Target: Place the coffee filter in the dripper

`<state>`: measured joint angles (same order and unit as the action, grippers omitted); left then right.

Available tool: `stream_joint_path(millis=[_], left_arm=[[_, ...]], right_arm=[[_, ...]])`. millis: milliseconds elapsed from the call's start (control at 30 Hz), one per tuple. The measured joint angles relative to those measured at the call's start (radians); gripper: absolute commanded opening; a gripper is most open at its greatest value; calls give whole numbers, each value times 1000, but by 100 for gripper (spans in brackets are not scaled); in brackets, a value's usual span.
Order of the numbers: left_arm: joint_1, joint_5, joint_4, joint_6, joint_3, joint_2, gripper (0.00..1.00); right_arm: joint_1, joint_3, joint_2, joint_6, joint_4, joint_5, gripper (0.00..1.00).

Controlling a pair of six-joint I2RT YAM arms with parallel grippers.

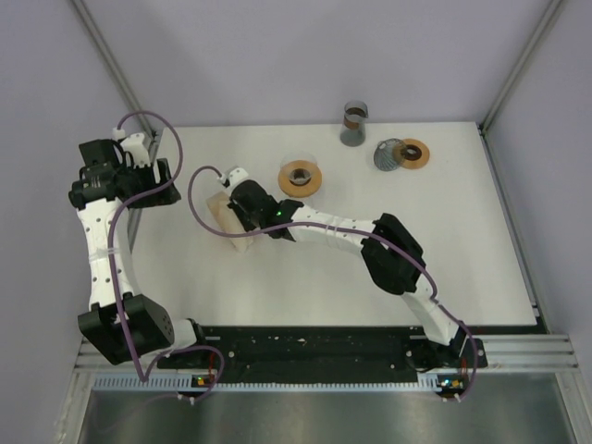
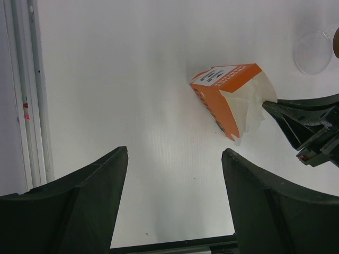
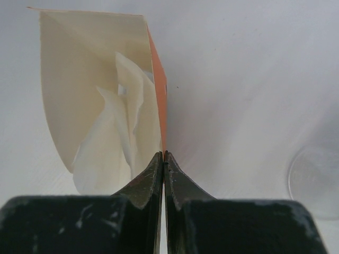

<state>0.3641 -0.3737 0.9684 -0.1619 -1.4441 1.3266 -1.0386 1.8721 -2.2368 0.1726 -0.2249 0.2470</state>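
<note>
An orange filter box [image 2: 214, 98] lies on its side on the white table, its open end facing my right gripper [image 2: 267, 105]. White coffee filters [image 3: 122, 121] stick out of the opening. My right gripper [image 3: 164, 154] is shut, its tips meeting right at the edge of the box's orange wall [image 3: 161, 100]; whether they pinch anything I cannot tell. The dripper [image 1: 301, 176], clear with an orange ring, stands just right of the box [image 1: 222, 215]. My left gripper [image 2: 175, 151] hangs open over bare table to the left of the box, holding nothing.
A grey cup [image 1: 352, 123] stands at the back of the table. To its right are a grey ribbed cone [image 1: 388, 154] and an orange ring [image 1: 415, 154]. A metal frame rail [image 2: 24, 95] runs along the table's left edge.
</note>
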Motion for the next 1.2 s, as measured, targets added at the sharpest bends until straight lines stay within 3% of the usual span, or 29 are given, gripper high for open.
stream_joint_path(millis=[167, 400, 800, 900, 1000, 1200], left_arm=[[0, -5, -4, -9, 8, 0, 77], [0, -15, -5, -16, 14, 0, 77], [0, -30, -7, -21, 18, 0, 77], [0, -30, -8, -24, 28, 0, 77], [0, -30, -9, -24, 35, 0, 77], [0, -32, -17, -24, 50, 0, 77]], right_arm=[[0, 0, -12, 15, 2, 0, 0], [1, 0, -18, 14, -2, -1, 19], [1, 15, -14, -9, -31, -12, 26], [0, 14, 8, -23, -36, -5, 25], [0, 5, 46, -35, -27, -24, 17], [-3, -35, 96, -14, 14, -129, 21]])
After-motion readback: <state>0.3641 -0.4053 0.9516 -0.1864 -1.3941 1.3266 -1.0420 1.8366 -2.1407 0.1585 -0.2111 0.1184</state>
